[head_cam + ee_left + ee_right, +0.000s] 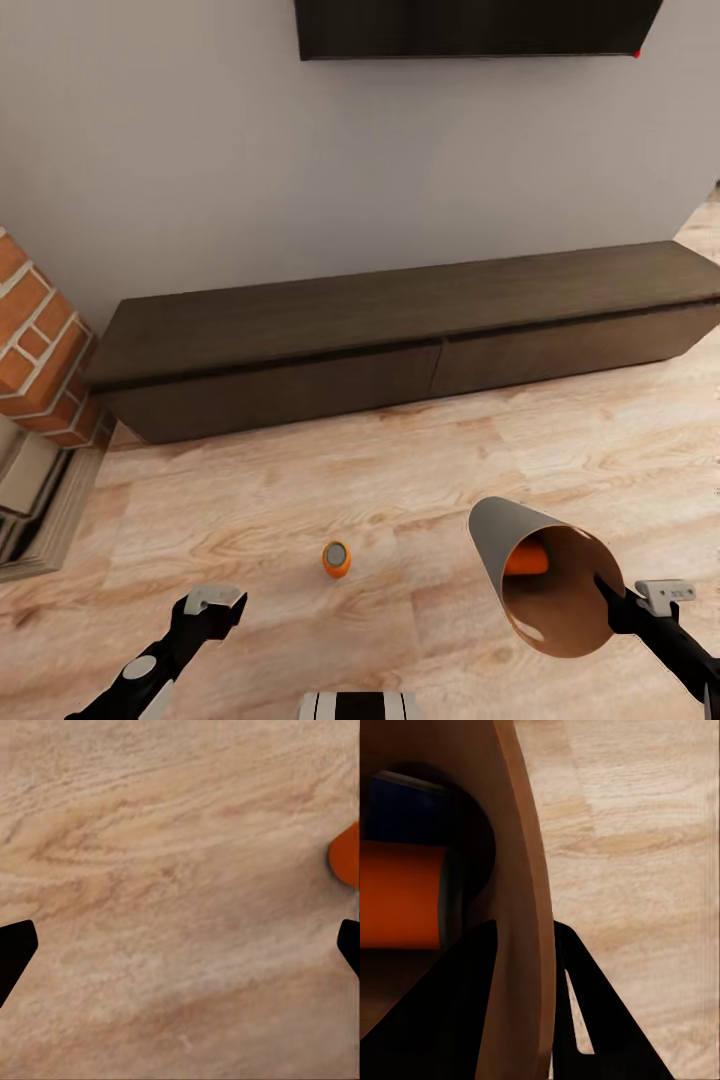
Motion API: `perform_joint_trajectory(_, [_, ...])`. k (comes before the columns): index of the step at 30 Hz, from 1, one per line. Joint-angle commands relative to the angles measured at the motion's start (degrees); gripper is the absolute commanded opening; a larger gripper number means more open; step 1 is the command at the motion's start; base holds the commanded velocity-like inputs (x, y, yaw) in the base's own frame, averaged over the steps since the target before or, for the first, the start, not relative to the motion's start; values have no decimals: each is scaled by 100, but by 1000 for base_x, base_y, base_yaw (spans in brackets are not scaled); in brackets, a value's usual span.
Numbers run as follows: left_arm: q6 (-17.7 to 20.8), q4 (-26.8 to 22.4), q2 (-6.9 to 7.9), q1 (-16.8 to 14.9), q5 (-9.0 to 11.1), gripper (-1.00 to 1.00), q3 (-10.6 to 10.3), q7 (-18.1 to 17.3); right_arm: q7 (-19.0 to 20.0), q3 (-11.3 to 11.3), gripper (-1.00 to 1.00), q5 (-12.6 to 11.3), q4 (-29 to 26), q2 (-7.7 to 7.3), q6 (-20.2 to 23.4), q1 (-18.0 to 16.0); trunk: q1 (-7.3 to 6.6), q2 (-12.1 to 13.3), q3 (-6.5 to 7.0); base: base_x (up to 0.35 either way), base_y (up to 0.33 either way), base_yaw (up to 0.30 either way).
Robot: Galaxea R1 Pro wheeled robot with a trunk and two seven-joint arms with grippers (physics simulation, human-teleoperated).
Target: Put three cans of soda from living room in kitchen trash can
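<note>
— One orange can (336, 559) stands upright on the wood floor (300, 480), grey top up, well in front of the long cabinet (400, 335). What else is near it?

— Right of that can, the right gripper (612, 598) clamps the bin (545, 575) rim; the bin tilts, mouth toward the camera. Right wrist view adds an orange can (397, 894) lying sideways inside, something blue (405, 810) behind. Left gripper (205, 605) hangs left of the floor can, fingers wide.

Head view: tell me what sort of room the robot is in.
Most likely a living room: a black television hangs on the grey wall above a long dark low cabinet, a red-brick fireplace stands at the left, and the floor is pale wood.
</note>
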Motion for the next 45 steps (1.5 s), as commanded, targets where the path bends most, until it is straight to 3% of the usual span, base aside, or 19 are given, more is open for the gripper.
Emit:
perform_joint_trajectory(1, [7,31,-4,0,-1,100,-2,-3,22,-3,-100,-38,-5,0,-1,-2,0,0,7,255,-188,-180])
perform_joint_trajectory(10, [4,411,-247,-8,-106,100,-40,-10,-211,28,-100,-25,-5,8,-1,-2,0,0,36,204,-212,-86])
perform_joint_trajectory(25, [87,397,-359,-15,-201,100,-26,-18,-338,66,-100,1,-5,18,-9,-2,0,0,39,31,-33,-4])
perform_joint_trajectory(29, [498,277,-555,-51,-198,100,-40,-21,-336,67,-100,3,-5,20,-9,-2,0,0,39,1,-1,0])
perform_joint_trajectory(34, [1440,-111,-760,-293,-199,100,-44,-21,-328,67,-100,4,-5,21,-9,-2,0,0,39,0,0,0])
perform_joint_trajectory(37, [2050,-185,-881,-705,-182,100,-33,-15,-317,67,-100,10,-5,21,-9,-2,0,0,39,0,0,0])
perform_joint_trajectory(39, [2514,-209,-1052,-1056,-178,100,-23,39,-317,67,-100,10,-5,19,-9,-2,0,0,39,0,0,0])
perform_joint_trajectory(45, [3094,-144,-1248,-1824,-172,100,26,59,-320,67,-100,21,-5,68,-12,-2,0,0,39,0,0,0])
